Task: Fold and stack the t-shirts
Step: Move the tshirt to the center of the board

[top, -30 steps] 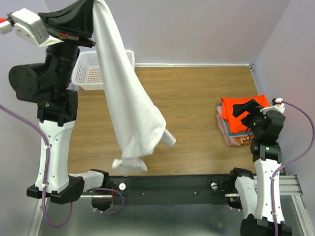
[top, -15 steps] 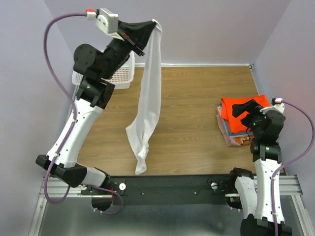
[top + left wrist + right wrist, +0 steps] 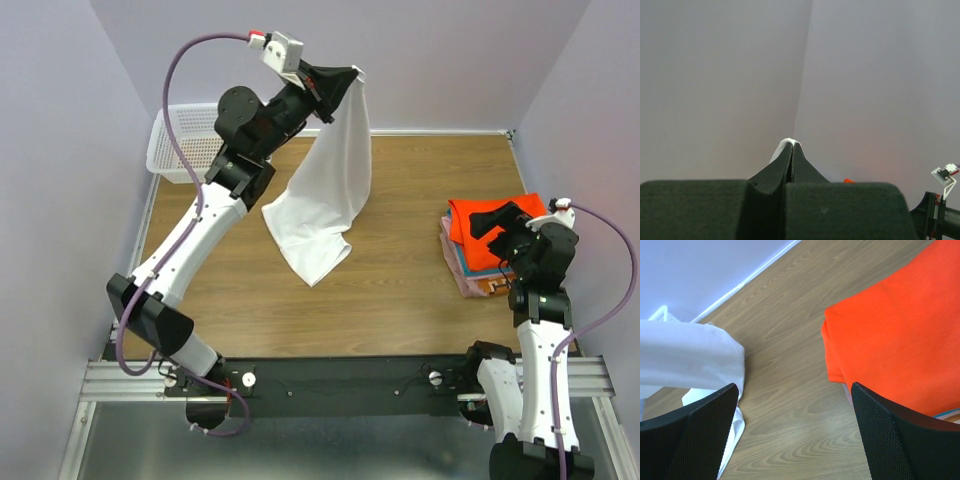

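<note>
My left gripper is raised high over the far middle of the table and is shut on the white t-shirt, which hangs down from it with its lower end on or just above the wood. In the left wrist view only a white tip of cloth shows between the closed fingers. The folded stack lies at the right, orange-red shirt on top with teal, pink and brown edges below. My right gripper hovers open over the stack's near-left side; its view shows the orange-red shirt and the white shirt.
A white mesh basket stands at the far left corner of the wooden table. Lilac walls close in the back and both sides. A black rail runs along the near edge.
My left arm has swung from the left toward the far middle, carrying the white shirt away from the near edge. The shirt now hangs wider. The right arm has not moved.
</note>
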You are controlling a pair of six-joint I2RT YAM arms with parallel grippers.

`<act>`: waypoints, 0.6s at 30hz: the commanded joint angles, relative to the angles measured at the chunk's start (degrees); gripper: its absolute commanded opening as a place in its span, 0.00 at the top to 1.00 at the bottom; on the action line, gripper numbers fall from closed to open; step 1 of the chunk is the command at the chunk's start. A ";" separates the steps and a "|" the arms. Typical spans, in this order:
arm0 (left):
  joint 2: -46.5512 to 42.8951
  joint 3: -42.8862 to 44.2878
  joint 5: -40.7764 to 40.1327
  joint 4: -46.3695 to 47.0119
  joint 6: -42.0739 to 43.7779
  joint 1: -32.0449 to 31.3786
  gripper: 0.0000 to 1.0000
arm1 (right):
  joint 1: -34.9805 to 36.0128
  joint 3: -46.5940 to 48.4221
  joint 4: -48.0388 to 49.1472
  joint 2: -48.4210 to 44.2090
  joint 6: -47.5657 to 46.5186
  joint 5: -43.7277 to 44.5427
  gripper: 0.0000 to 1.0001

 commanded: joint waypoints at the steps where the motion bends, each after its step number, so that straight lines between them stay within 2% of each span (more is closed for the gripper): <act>1: 3.20 -0.39 4.37 3.94 -0.77 -1.23 1.00 | -0.43 -0.69 0.49 0.45 -0.73 -2.31 0.00; 6: 12.24 -1.44 8.77 5.27 -0.69 -3.52 1.00 | -0.43 -0.86 0.49 1.15 -0.73 -2.92 0.00; 10: 21.82 4.78 7.64 -2.72 -0.69 -5.01 1.00 | -0.43 -0.86 0.49 1.41 -0.73 -3.01 0.00; 13: 29.11 8.57 3.87 -8.09 1.24 -6.15 1.00 | -0.43 -1.04 0.49 1.85 -0.65 -3.01 0.00; 14: 29.13 9.19 2.81 -9.23 1.77 -6.50 0.88 | -0.43 -1.04 0.49 1.94 -0.56 -3.01 0.00; 15: 30.87 10.41 1.67 -11.07 2.12 -7.29 0.36 | -0.43 -1.04 0.49 2.03 -0.56 -3.01 0.00; 16: 31.59 11.03 0.53 -11.96 2.39 -7.39 0.03 | -0.43 -1.04 0.49 2.03 -0.47 -3.01 0.00; 18: 33.08 12.96 -1.15 -14.93 2.21 -7.48 0.02 | -0.43 -1.04 0.49 2.29 -0.56 -3.18 0.00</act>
